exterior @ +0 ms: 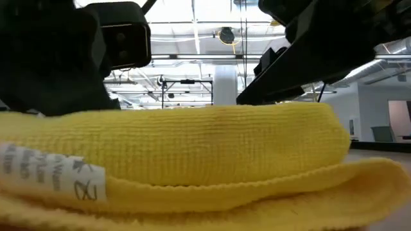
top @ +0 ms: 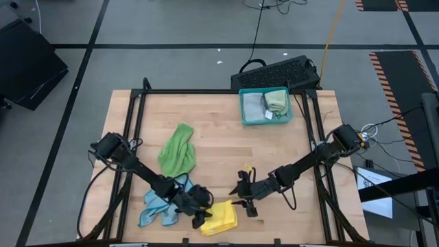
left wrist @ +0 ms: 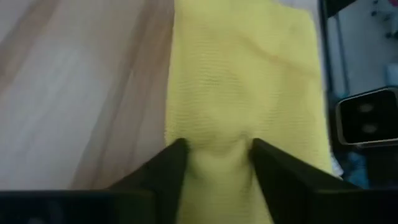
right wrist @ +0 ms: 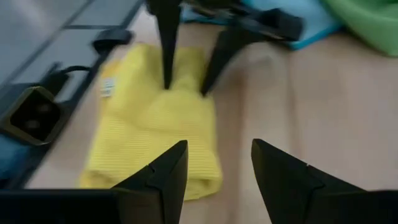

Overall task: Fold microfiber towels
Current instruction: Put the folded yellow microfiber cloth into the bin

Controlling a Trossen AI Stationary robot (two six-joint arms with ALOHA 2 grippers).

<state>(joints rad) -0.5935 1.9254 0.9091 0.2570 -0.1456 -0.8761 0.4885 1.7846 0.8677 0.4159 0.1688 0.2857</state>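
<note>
At the left front of the table [top: 219,116] a light blue towel [top: 156,208] lies crumpled, with a bright green towel [top: 177,151] heaped just behind it. The left gripper [left wrist: 214,155] presses down on the left edge of the folded yellow towel [top: 219,217], its fingers [right wrist: 166,43] parted with a ridge of yellow cloth bunched between them. Just right of that towel the right gripper [right wrist: 217,163] hovers with its jaws apart and nothing in them, the towel's edge lying just ahead. Far back on the right, a teal tray [top: 266,120] holds a grey towel [top: 253,105] and a pale green towel [top: 276,100].
</note>
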